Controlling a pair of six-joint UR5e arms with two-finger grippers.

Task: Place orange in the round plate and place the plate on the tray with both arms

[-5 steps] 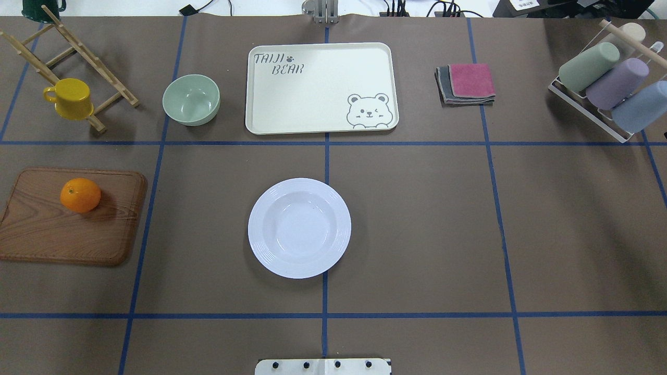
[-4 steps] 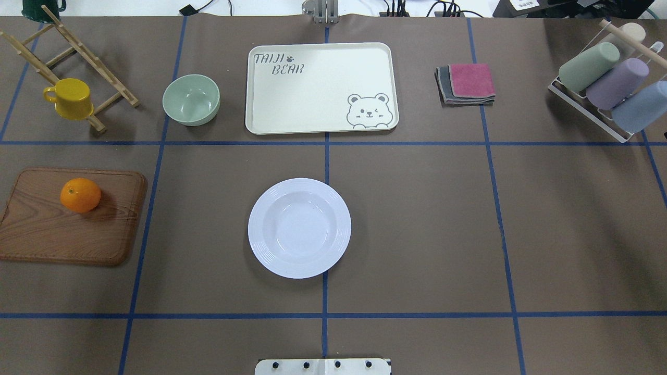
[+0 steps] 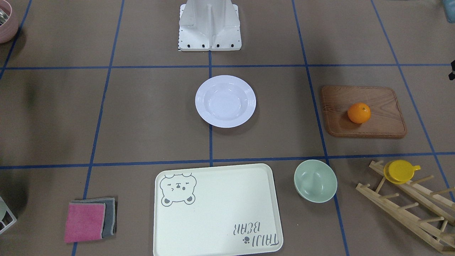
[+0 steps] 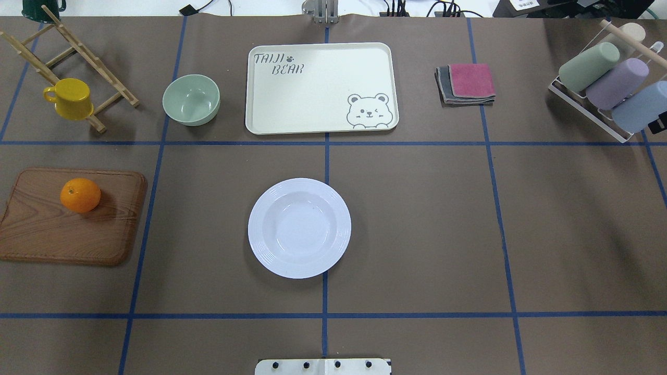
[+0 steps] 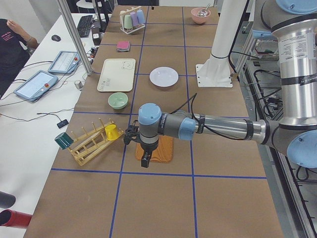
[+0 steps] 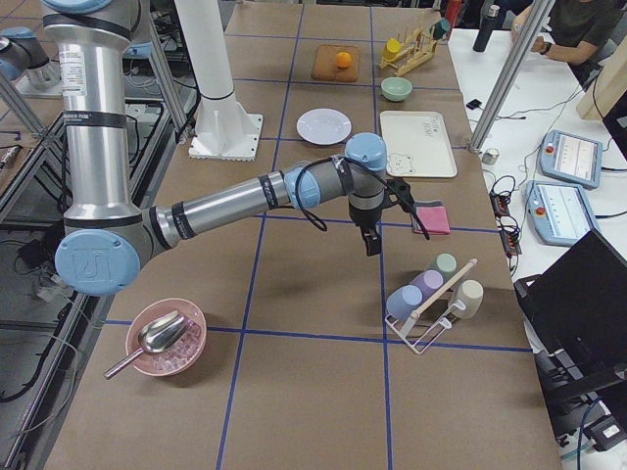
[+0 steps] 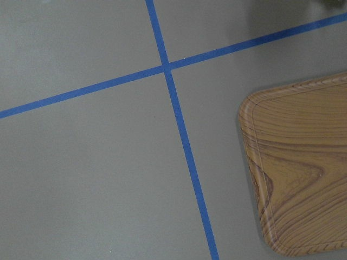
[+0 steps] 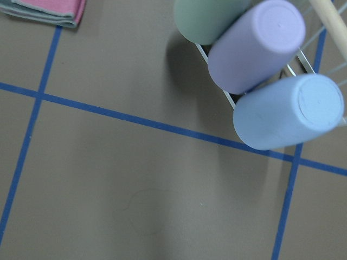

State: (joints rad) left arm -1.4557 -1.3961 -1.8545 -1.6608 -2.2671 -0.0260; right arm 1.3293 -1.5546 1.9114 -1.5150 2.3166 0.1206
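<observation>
Two tools: the left tool [image 5: 144, 164] hangs over the tabletop by the wooden board [image 4: 52, 239]. The right tool [image 6: 371, 250] hangs near the cup rack [image 6: 428, 294]. Neither carries a task thing, and I cannot tell whether their jaws are parted.
Orange: the orange [image 4: 80, 195] sits on the board, at 9 o'clock of the round plate [image 4: 299, 227] in the overhead view.
Orange handling: likely light, firm and prone to roll; take it from above, across its widest girth.
Round plate: empty, mid-tabletop, with the tray [image 4: 323, 88] apart at its 12 o'clock.
Plate handling: probably stiff, glossy and slippery; pinch the ridged rim at 3 and 9 o'clock, one tool each.
Orange to left tool: not touching; the left-end view hides the orange behind that arm.
Plate to right tool: well apart.
</observation>
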